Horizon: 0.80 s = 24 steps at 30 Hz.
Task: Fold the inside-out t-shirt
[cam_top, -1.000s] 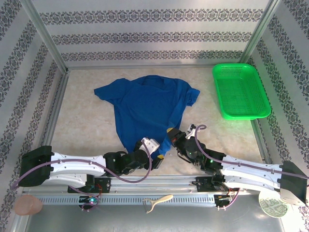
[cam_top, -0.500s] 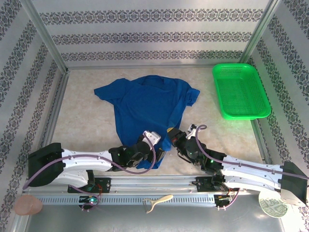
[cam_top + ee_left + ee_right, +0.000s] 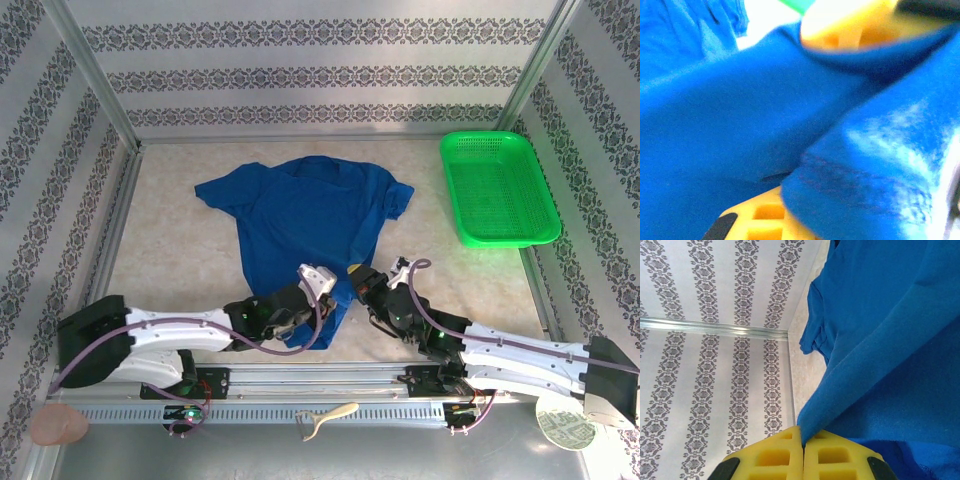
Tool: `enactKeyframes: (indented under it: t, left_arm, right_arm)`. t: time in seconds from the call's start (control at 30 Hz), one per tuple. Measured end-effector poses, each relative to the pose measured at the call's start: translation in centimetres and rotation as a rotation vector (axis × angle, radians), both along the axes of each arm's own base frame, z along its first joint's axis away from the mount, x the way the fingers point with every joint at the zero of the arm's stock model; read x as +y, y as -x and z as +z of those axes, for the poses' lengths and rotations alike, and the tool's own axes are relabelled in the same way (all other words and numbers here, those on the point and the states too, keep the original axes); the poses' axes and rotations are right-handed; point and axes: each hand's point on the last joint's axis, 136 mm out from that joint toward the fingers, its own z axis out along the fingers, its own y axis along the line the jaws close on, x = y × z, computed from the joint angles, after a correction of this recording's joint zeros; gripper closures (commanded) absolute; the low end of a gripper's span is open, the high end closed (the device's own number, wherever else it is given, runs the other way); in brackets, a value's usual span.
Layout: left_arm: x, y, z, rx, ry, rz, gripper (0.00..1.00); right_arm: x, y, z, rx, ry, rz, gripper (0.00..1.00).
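On the pale tabletop [image 3: 170,250], near its middle, the royal blue t-shirt [image 3: 300,210] is laid mostly flat, with its collar turned toward the far wall and both short sleeves spread to the sides. The sleeve on the right is bunched and creased, while the body is fairly smooth. The near hem is gathered into a narrow point between the two arms. At that point the left gripper [image 3: 333,297] is closed on a fold of the cloth. From the left wrist, blue cloth is seen sandwiched between its yellow pads [image 3: 840,27], and a blurred line of stitching can be made out. Just beside it, the right gripper [image 3: 354,274] is pressed together on the shirt's edge, the cloth rising from the pinch. A green mesh basket [image 3: 497,187] is set at the far right, well apart from the shirt.
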Motion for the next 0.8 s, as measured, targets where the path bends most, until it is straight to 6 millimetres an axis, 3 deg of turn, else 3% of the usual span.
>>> enactKeyframes:
  t: [0.1,0.13,0.33,0.47,0.57,0.67,0.8]
  left_arm:
    - [1.6,-0.1,3.9,-0.044,0.072,0.016,1.0]
    - [2.4,-0.2,5.2,-0.06,0.089,0.024,1.0]
    - [6.0,-0.8,10.6,-0.114,0.101,0.054,1.0]
    - [6.6,-0.8,11.3,-0.101,0.035,0.025,1.0]
    - [6.3,-0.5,11.0,-0.075,-0.03,-0.02,1.0]
    - [6.0,-0.1,10.4,-0.048,-0.086,-0.057,1.0]
    - [6.2,0.3,10.1,-0.034,-0.128,-0.081,1.0]
  right_arm:
    - [-0.7,0.1,-0.2,-0.003,0.003,-0.013,0.6]
    - [-1.1,0.1,-0.3,-0.003,0.006,-0.019,0.58]
    - [-2.3,0.6,0.0,-0.047,0.065,-0.006,0.61]
    - [-1.6,1.2,-0.1,-0.087,0.167,0.068,0.66]
    - [0.8,2.2,0.5,-0.134,0.262,0.177,0.71]
    - [4.6,4.6,1.1,-0.198,0.355,0.329,0.77]
    - [8.5,7.0,0.1,-0.259,0.461,0.455,0.84]
